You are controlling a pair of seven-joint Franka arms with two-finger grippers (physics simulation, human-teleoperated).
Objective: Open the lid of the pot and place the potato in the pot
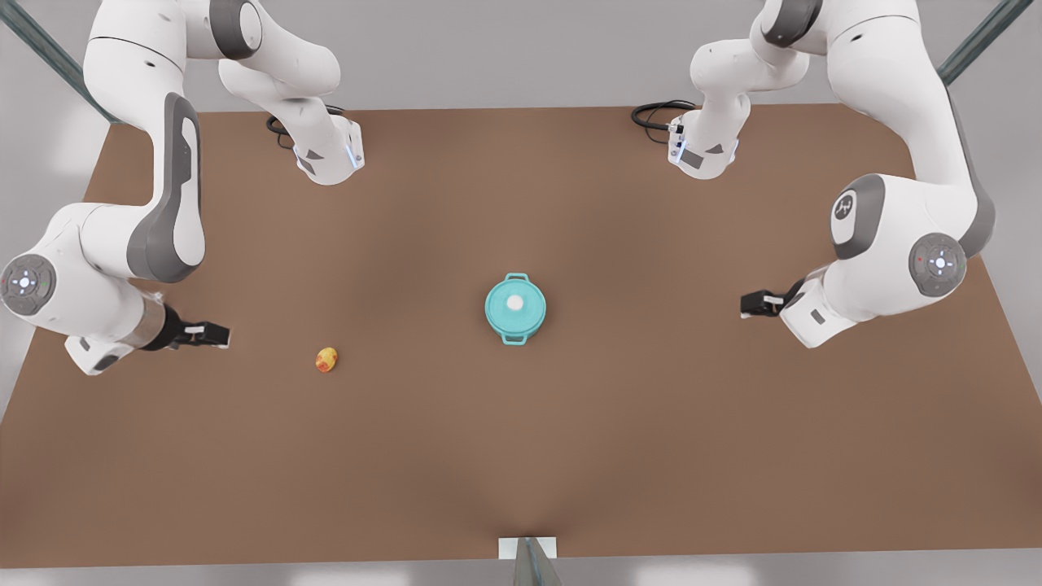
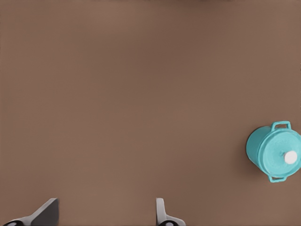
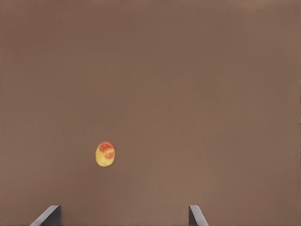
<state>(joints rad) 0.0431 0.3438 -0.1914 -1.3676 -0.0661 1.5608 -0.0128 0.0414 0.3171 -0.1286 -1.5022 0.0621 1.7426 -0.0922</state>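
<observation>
The teal pot [image 1: 514, 338] stands near the middle of the brown table, and the pot lid [image 1: 526, 314] with its white knob lies shut on it. The potato [image 1: 326, 359], yellow with orange-red patches, lies on the table towards the front view's left. My right gripper [image 1: 220, 335] hovers open at the front view's left, a short way from the potato [image 3: 105, 154]. My left gripper [image 1: 746, 305] is open at the front view's right, well apart from the pot [image 2: 256, 151] and lid [image 2: 278, 149]. Both pairs of fingers, left [image 2: 106, 213] and right [image 3: 123, 214], have nothing between them.
The brown table [image 1: 521, 456] has wide bare room around the pot and potato. The two arm bases with black cables [image 1: 655, 114] stand at the far edge. A small metal post [image 1: 527, 557] sits at the near edge's middle.
</observation>
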